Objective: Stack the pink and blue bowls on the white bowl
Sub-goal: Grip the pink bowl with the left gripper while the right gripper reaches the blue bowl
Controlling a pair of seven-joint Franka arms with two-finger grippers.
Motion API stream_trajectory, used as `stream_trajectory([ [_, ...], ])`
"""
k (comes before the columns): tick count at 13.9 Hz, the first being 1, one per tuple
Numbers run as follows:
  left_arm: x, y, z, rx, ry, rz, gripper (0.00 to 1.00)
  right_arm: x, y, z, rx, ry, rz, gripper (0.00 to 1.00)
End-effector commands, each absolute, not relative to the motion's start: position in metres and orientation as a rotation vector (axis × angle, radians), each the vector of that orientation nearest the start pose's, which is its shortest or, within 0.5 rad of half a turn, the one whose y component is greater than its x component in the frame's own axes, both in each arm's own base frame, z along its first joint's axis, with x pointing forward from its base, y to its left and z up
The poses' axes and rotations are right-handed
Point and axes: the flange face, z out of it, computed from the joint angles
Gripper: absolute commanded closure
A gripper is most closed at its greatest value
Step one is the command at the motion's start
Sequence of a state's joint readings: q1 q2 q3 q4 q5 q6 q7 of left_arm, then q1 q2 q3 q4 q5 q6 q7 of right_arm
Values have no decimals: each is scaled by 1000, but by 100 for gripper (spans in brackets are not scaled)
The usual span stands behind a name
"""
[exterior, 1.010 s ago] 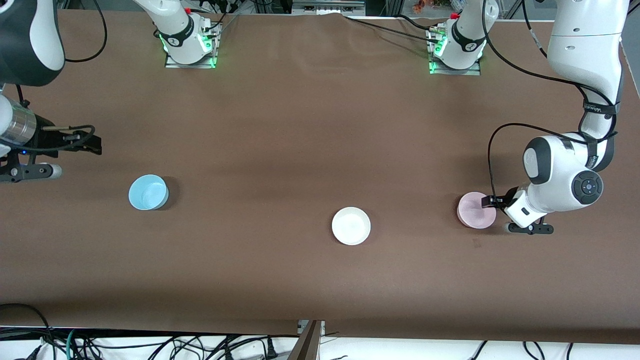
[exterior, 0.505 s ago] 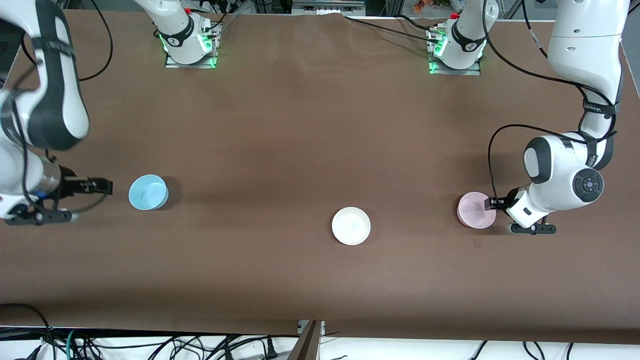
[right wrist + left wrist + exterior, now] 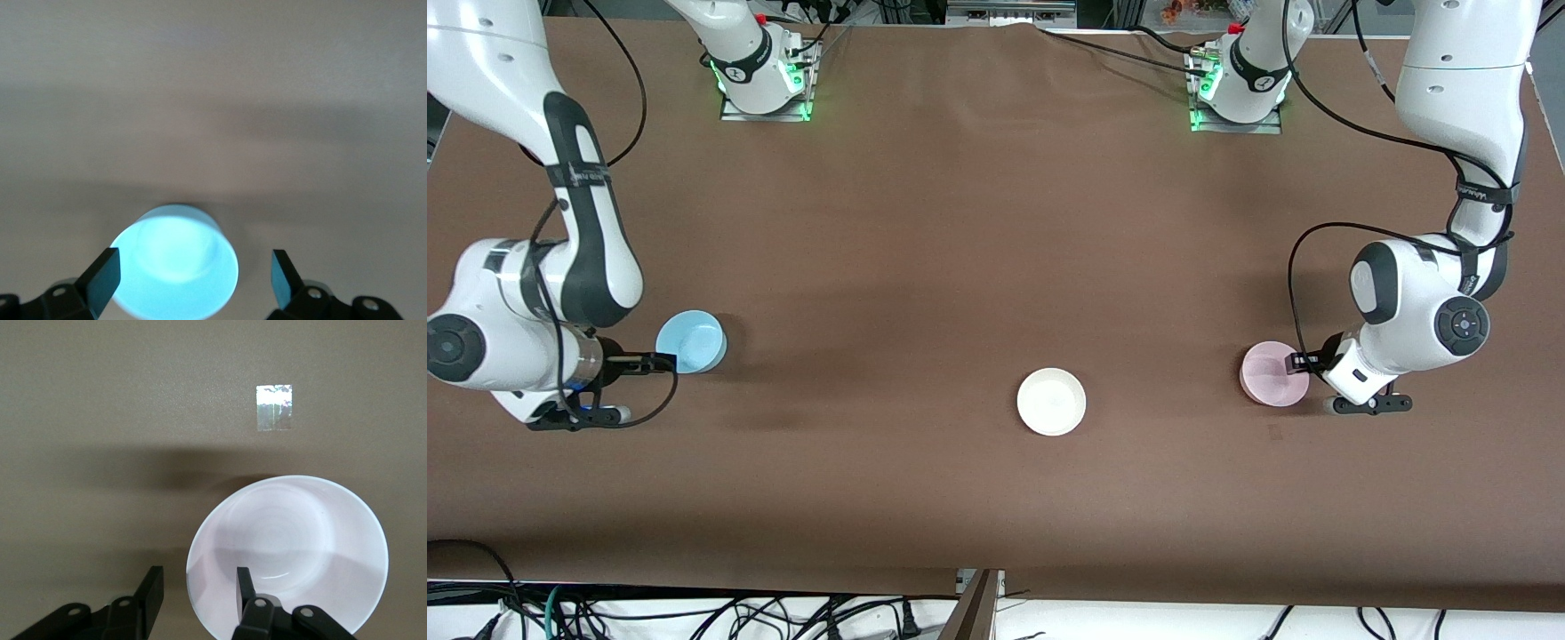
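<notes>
Left gripper [image 3: 1295, 362] straddling pink bowl [image 3: 1272, 374] rim, right gripper [image 3: 660, 362] wide at blue bowl [image 3: 691, 340]

Blue bowl [image 3: 691, 341]: light sky-blue, plain, glowing cyan-white inside in the right wrist view. Pink bowl [image 3: 1274, 373]: pale pink, plain. White bowl [image 3: 1051, 402]: plain white. Table [image 3: 960, 222]: flat brown. Arms: white shells, black joints. Gripper fingers [image 3: 151, 593]: black.

Bowls: three total – one pink bowl [image 3: 1274, 373], one blue bowl [image 3: 691, 340], one white bowl [image 3: 1051, 402].
</notes>
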State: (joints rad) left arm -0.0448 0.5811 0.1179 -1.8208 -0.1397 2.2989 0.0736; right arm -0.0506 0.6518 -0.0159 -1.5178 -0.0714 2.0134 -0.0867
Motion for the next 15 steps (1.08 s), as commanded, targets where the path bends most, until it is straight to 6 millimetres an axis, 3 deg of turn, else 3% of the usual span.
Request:
stream_trajectory([
  [1, 636, 36, 220, -3184, -159, 126, 53, 680, -68, 245, -3164, -102, 226, 0],
  [4, 637, 31, 221, -3178, -185, 125, 56, 669, -81, 226, -3156, -151, 217, 0],
  [9, 636, 29, 220, -3173, -194, 128, 62, 661, -85, 222, -3117, -156, 233, 0],
  [12, 633, 28, 217, -3150, -155, 142, 64, 654, -99, 216, -3052, -129, 236, 0],
  [15, 633, 29, 217, -3150, -155, 142, 72, 650, -105, 213, -3010, -144, 242, 0],
])
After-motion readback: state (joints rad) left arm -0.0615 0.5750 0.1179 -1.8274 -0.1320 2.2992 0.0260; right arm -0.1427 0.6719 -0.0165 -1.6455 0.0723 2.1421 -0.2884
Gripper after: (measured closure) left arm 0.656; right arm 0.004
